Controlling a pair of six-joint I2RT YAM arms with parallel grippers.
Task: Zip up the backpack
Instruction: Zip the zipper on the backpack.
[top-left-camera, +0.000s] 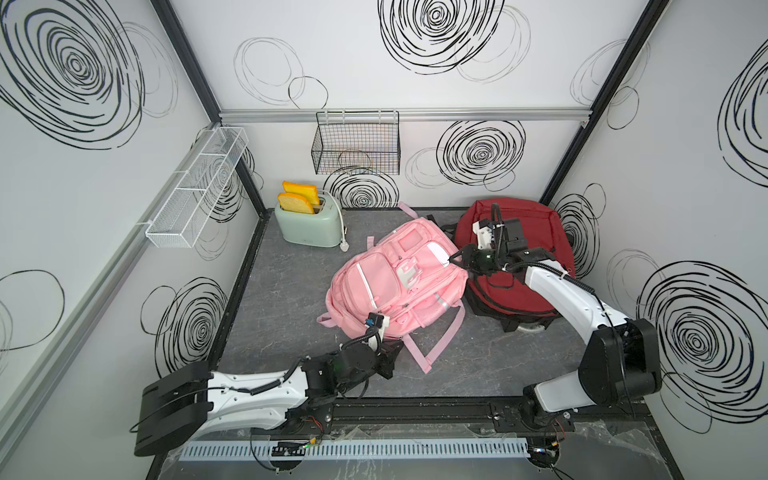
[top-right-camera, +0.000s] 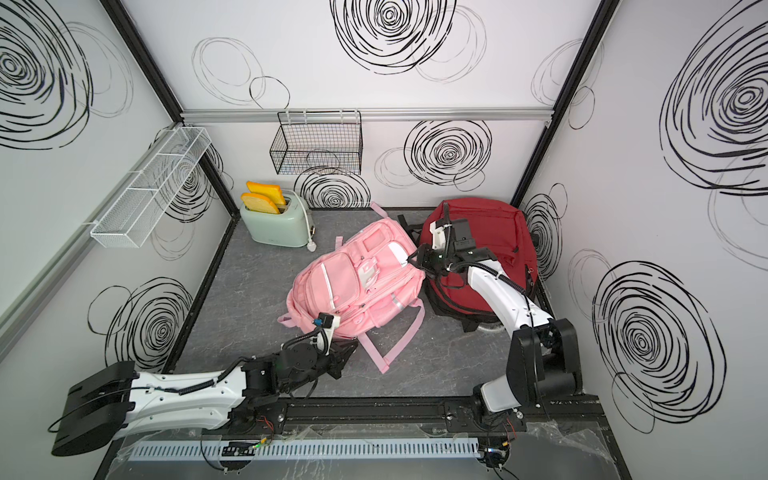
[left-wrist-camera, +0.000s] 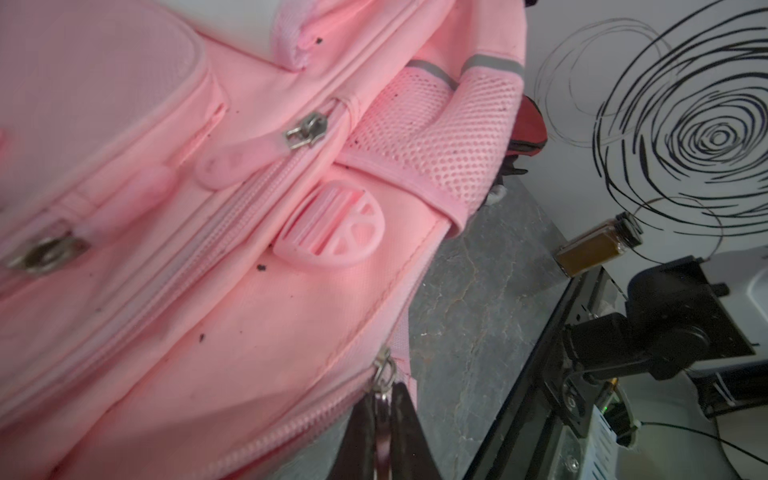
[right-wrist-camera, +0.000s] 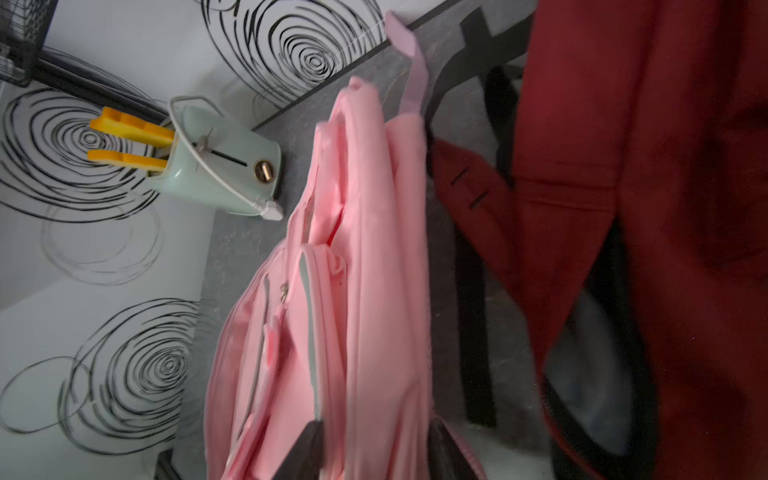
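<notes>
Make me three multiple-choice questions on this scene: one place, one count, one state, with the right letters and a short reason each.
1. Where does the toaster stand?
A. At the far left corner of the table.
B. On the red backpack.
C. In the black wire basket.

2. How many toast slices stick out of it?
A. One.
B. Two.
C. Four.

3. In what state is the left pincer?
A. Open above the table.
B. Shut on a zipper pull of the pink backpack.
C. Shut on the red backpack.

Key:
1 A: both top views show it there.
2 B: two orange slices stand in its slots.
3 B: the left wrist view shows it closed on the metal pull.
</notes>
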